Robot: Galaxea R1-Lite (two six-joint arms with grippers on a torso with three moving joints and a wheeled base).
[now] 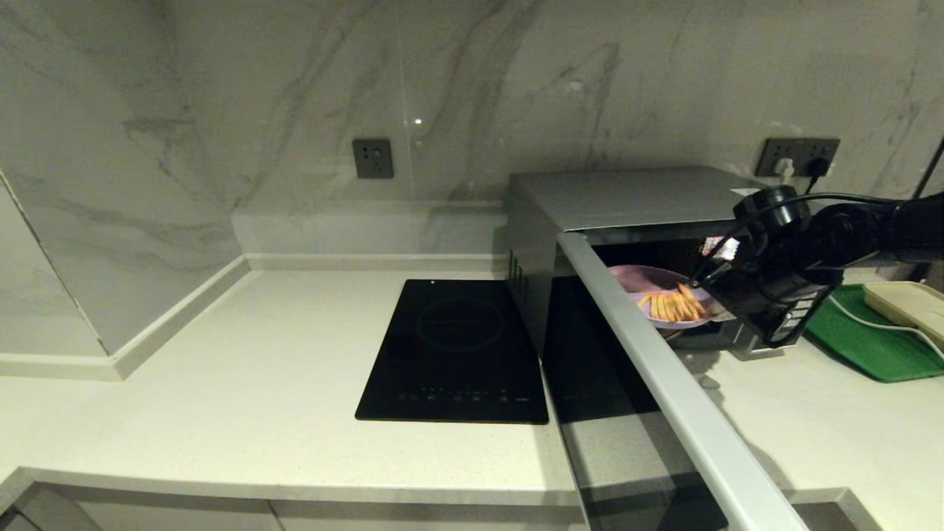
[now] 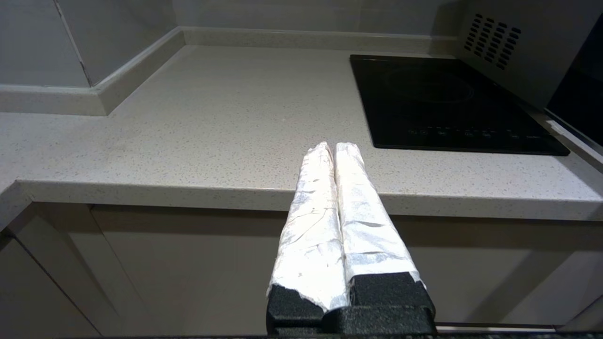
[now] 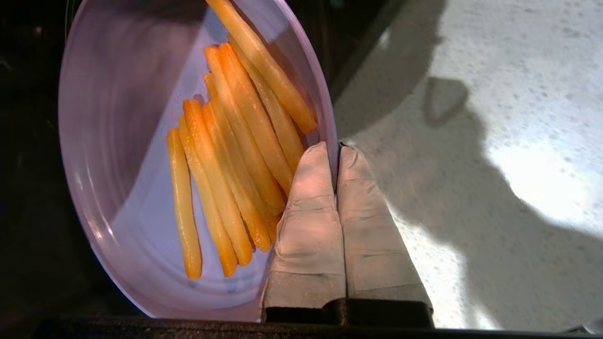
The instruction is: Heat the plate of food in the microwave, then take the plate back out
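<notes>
The silver-grey microwave (image 1: 627, 195) stands on the counter with its dark glass door (image 1: 612, 383) swung wide open toward me. The lavender plate of food (image 1: 653, 291), with yellow-orange sticks (image 3: 235, 155) on it, hangs tilted at the mouth of the cavity. My right gripper (image 3: 337, 148) is shut on the plate's (image 3: 118, 141) rim, one finger inside the rim and one outside. The right arm (image 1: 796, 265) covers the plate's right edge in the head view. My left gripper (image 2: 334, 147) is shut on nothing, raised in front of the counter's front edge, off to the left.
A flat black induction cooktop (image 1: 457, 350) lies left of the microwave. A green tray (image 1: 863, 339) with a cream dish (image 1: 911, 302) sits to the right. The open door juts past the counter's front edge. Wall sockets (image 1: 796, 155) and a cable are behind.
</notes>
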